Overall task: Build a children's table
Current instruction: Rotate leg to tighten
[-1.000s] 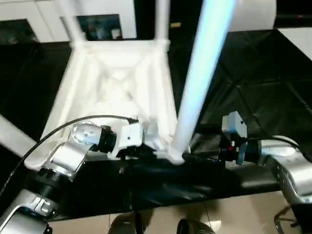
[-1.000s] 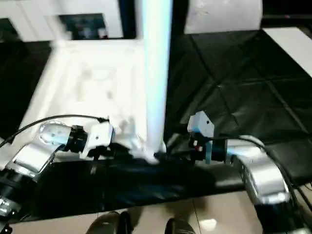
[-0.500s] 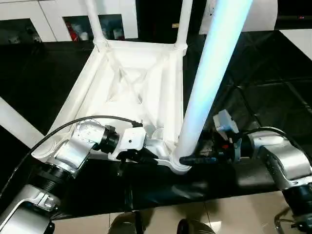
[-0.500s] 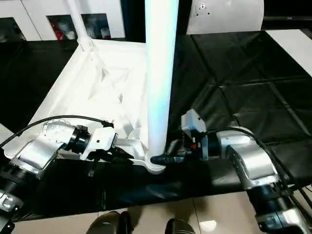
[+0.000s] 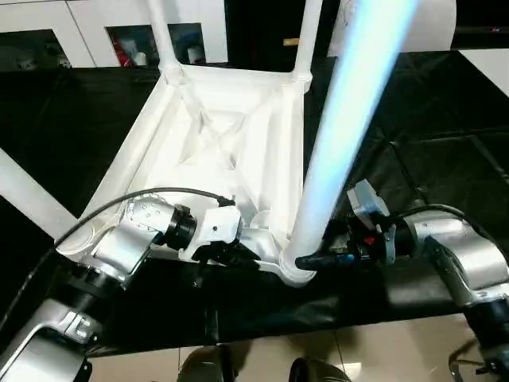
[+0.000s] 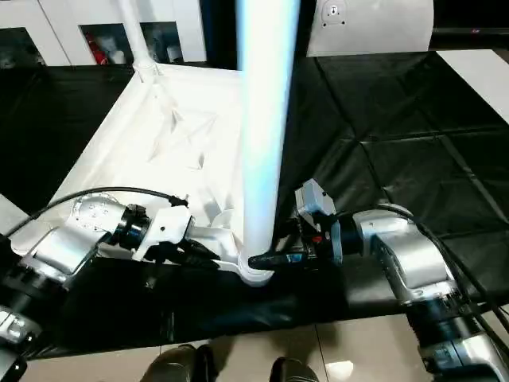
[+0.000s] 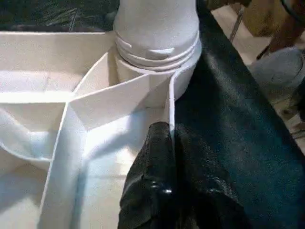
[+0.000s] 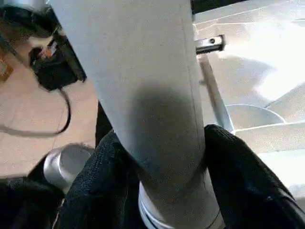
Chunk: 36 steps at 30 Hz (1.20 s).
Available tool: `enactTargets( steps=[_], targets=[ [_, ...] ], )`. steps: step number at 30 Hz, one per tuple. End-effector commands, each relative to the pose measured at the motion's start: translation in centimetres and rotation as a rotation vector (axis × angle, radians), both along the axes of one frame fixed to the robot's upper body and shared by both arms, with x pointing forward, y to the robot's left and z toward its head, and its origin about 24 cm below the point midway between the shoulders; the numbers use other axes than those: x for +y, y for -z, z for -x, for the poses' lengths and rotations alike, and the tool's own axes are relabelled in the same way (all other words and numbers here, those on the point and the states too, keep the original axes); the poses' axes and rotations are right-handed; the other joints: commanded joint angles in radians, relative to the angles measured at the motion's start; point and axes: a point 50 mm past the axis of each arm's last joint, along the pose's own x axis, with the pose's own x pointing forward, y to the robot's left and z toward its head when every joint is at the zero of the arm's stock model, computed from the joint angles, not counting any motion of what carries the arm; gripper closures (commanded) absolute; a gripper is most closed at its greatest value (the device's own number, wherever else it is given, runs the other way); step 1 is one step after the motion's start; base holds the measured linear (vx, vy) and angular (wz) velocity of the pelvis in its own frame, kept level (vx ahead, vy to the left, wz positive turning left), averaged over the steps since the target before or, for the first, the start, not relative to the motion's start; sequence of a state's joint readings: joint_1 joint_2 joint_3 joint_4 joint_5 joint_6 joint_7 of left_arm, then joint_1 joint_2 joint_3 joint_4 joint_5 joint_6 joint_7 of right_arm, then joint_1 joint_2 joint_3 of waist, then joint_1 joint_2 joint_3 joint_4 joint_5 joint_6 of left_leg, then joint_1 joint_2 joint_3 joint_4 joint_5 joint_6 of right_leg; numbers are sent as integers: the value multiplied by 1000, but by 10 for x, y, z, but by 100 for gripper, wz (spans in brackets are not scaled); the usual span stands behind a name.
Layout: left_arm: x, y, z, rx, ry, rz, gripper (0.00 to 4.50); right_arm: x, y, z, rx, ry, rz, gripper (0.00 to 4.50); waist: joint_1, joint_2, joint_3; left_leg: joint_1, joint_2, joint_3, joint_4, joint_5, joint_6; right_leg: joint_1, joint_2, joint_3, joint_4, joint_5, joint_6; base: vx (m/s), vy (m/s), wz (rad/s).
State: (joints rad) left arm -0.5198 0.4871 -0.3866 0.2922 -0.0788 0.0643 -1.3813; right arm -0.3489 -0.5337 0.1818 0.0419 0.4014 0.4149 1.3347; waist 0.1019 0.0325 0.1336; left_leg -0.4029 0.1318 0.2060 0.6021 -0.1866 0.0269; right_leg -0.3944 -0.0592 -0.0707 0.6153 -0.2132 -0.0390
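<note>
Left eye view: at seven o'clock the left gripper (image 5: 231,253) pinches the upturned table top's (image 5: 215,135) stiff rim; at five o'clock the right gripper (image 5: 312,259) clasps the light, slippery near leg (image 5: 342,135) low, above its socket.

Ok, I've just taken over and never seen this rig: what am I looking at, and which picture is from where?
The two wide pictures come from the robot's head, looking down over its silver arms. The other two are from its wrists. A white table top lies upside down on a black sheet. The left gripper pinches the top's near rim, fingers shut on it. The right gripper is around the foot of a leg standing in the near corner socket. Two more legs stand at the far corners.
</note>
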Motion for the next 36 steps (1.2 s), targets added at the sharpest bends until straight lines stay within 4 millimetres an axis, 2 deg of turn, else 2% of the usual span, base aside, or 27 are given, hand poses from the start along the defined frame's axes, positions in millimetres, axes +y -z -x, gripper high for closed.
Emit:
enactTargets(
  steps=[1,2,3,4,5,6,7,9,10,12,14,15,16,17,18,19,21,22,23,24,27,28,29,32,33,34,36],
  targets=[
    [-12,3,3,13,-9,19,450,14,2,6,48,-15,-39,246,-11,-11,-67,34,122,-58,-76,-97,100,36,-126,71,-63,-79,-259,0,0,0],
    [-19,1,2,20,-60,48,450,25,6,8,41,62,-33,246,-10,-8,-66,34,120,-59,-76,-110,92,37,-127,71,-67,-104,-257,0,0,0],
    [-20,1,2,21,-69,52,450,26,6,8,38,75,-32,246,-12,-10,-63,36,125,-58,-80,-122,80,35,-128,74,-70,-125,-250,0,0,0],
    [-29,0,-1,26,-133,72,450,38,11,7,40,176,-16,246,-16,-13,-57,35,120,-62,-83,-165,62,33,-131,75,-80,-210,-237,0,0,0],
    [-31,0,-2,26,-151,74,450,41,13,7,45,201,-11,246,-22,-12,-53,37,119,-65,-87,-188,30,30,-130,76,-86,-281,-222,0,0,0],
    [-36,-1,-4,25,-192,81,450,48,14,6,55,255,-20,246,-30,-17,-47,37,115,-69,-90,-233,5,30,-132,76,-95,-379,-199,0,0,0],
    [-38,-1,-5,25,-203,84,450,51,14,6,56,269,-23,246,-33,-16,-44,37,115,-73,-91,-253,-5,31,-136,76,-99,-427,-186,0,0,0],
    [-45,-2,-8,26,-248,100,450,60,16,5,68,334,-21,248,-50,-14,-33,50,113,-82,-97,-359,-48,21,-136,75,-117,-582,-137,0,0,0],
    [-54,-4,-11,23,-298,108,450,69,19,4,65,409,6,248,-60,-16,-34,51,112,-88,-99,-385,-64,21,-138,76,-120,-614,-120,0,0,0],
    [-57,-4,-12,23,-316,107,450,73,21,2,75,456,14,249,-70,-16,-33,51,112,-92,-103,-404,-74,18,-137,77,-123,-624,-103,0,0,0],
    [-71,-6,-18,2,-413,100,450,84,24,-11,99,699,28,251,-77,-13,-33,50,111,-94,-104,-417,-82,13,-138,78,-123,-623,-99,0,0,0],
    [-75,-7,-21,-9,-448,99,450,86,24,-16,111,786,21,251,-83,-12,-31,54,110,-96,-106,-443,-94,4,-136,78,-125,-642,-95,0,0,0],
    [-78,-8,-22,-9,-463,100,450,88,23,-20,121,832,13,251,-88,-13,-32,55,107,-102,-106,-468,-106,8,-138,73,-128,-660,-81,0,0,0],
    [-80,-8,-22,-9,-477,100,450,90,23,-22,131,872,6,251,-88,-7,-36,55,108,-104,-106,-466,-109,12,-140,73,-128,-644,-78,0,0,0],
    [-81,-8,-22,-9,-480,101,450,91,23,-23,134,882,4,251,-94,-4,-35,51,111,-104,-115,-471,-114,13,-134,72,-127,-586,-79,0,0,0],
    [-83,-9,-24,-16,-503,105,450,92,22,-26,133,941,12,251,-97,-6,-36,48,112,-104,-119,-469,-117,16,-130,71,-124,-550,-80,0,0,0],
    [-85,-9,-24,-20,-515,107,450,94,22,-28,130,985,19,251,-101,-4,-41,52,113,-96,-125,-465,-128,12,-125,77,-116,-422,-108,0,0,0],
    [-87,-10,-25,-28,-523,106,450,97,20,-28,129,999,12,251,-100,-3,-41,52,113,-94,-125,-455,-126,12,-126,78,-115,-399,-114,0,0,0],
    [-85,-9,-25,-37,-523,100,450,96,19,-27,104,999,-1,195,-98,-3,-43,54,113,-90,-125,-434,-121,12,-126,81,-114,-357,-125,0,0,0],
    [-83,-9,-25,-40,-524,96,450,95,19,-25,86,1001,-1,181,-96,-4,-43,53,114,-86,-125,-405,-112,16,-128,84,-113,-318,-132,0,0,0],
    [-75,-6,-24,-48,-513,78,450,80,18,-24,29,997,-17,160,-90,-4,-43,55,116,-79,-121,-372,-91,16,-133,89,-117,-293,-140,0,0,0],
    [-71,-4,-23,-50,-504,71,450,72,16,-23,8,985,-36,160,-89,-5,-44,53,117,-78,-121,-351,-81,21,-132,88,-115,-279,-143,0,0,0],
    [-69,-3,-23,-50,-501,68,450,69,15,-23,-2,979,-45,139,-86,-7,-46,52,117,-75,-118,-335,-66,23,-133,89,-115,-276,-147,0,0,0],
    [-64,-2,-20,-61,-462,65,450,57,13,-23,-41,952,-49,122,-79,-9,-51,49,118,-71,-113,-290,-34,27,-133,89,-116,-282,-158,0,0,0],
    [-57,0,-17,-63,-403,68,450,40,8,-22,-86,890,-55,97,-76,-10,-56,48,116,-69,-111,-266,-25,30,-132,88,-114,-260,-162,0,0,0],
    [-55,0,-16,-62,-374,70,450,34,6,-21,-102,861,-59,97,-69,-11,-61,43,112,-65,-105,-217,2,39,-131,86,-109,-205,-167,0,0,0],
    [-42,3,-14,-77,-311,28,450,15,1,-19,-167,723,-14,79,-58,-12,-71,38,109,-58,-92,-100,65,46,-127,81,-91,-39,-196,0,0,0]
  ],
)
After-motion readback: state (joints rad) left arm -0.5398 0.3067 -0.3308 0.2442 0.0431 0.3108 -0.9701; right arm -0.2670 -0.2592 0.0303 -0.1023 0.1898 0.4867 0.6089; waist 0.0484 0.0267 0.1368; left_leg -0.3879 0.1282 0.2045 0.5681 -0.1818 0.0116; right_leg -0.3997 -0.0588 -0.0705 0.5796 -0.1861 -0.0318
